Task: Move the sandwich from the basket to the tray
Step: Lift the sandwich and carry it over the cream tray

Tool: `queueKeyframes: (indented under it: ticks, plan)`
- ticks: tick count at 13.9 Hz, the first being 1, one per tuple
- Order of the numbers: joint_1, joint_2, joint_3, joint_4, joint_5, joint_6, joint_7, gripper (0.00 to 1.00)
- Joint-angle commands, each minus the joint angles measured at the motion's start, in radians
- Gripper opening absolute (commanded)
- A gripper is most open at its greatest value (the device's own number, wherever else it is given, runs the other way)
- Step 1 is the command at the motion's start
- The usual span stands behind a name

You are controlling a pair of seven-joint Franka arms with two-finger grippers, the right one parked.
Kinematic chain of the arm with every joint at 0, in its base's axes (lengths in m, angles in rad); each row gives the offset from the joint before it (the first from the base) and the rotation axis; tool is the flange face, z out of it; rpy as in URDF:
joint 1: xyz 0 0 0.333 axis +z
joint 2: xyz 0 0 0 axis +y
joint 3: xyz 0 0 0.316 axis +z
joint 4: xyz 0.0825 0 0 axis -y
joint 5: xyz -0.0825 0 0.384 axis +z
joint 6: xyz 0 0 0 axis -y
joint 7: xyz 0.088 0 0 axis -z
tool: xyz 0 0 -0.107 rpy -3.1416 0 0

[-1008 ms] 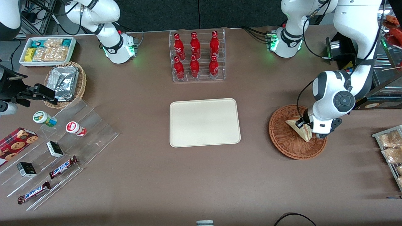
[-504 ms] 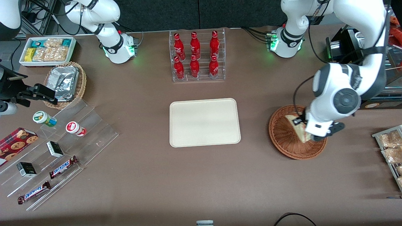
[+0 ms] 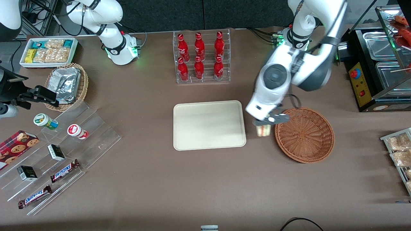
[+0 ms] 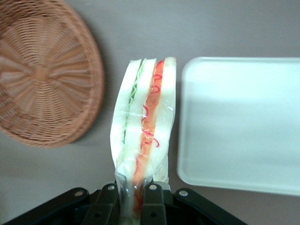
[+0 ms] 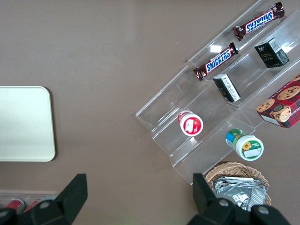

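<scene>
The sandwich hangs in the air above the bare counter, over the gap between the basket and the tray, touching neither, with its red and green filling stripes showing along the cut edge. The gripper has its fingers clamped on one end of the sandwich, the plastic wrap pinched between them. The basket holds nothing, the tray is bare, and farther from the front camera than the tray stands a clear rack of red bottles.
</scene>
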Motion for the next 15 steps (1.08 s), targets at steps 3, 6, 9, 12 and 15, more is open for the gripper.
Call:
queueKeyframes:
  ticks: [3, 6, 9, 12, 15]
  plan:
    - [-0.126, 0.178, 0.018, 0.187, -0.031, -0.019, -0.034, 0.00]
    - [-0.174, 0.285, 0.018, 0.282, -0.033, -0.019, -0.090, 0.00]
    - [-0.204, 0.387, 0.018, 0.391, -0.033, -0.019, -0.141, 0.00]
    - [-0.224, 0.453, 0.018, 0.451, -0.033, -0.019, -0.178, 0.00]
    - [-0.250, 0.535, 0.016, 0.544, -0.034, -0.022, -0.217, 0.00]
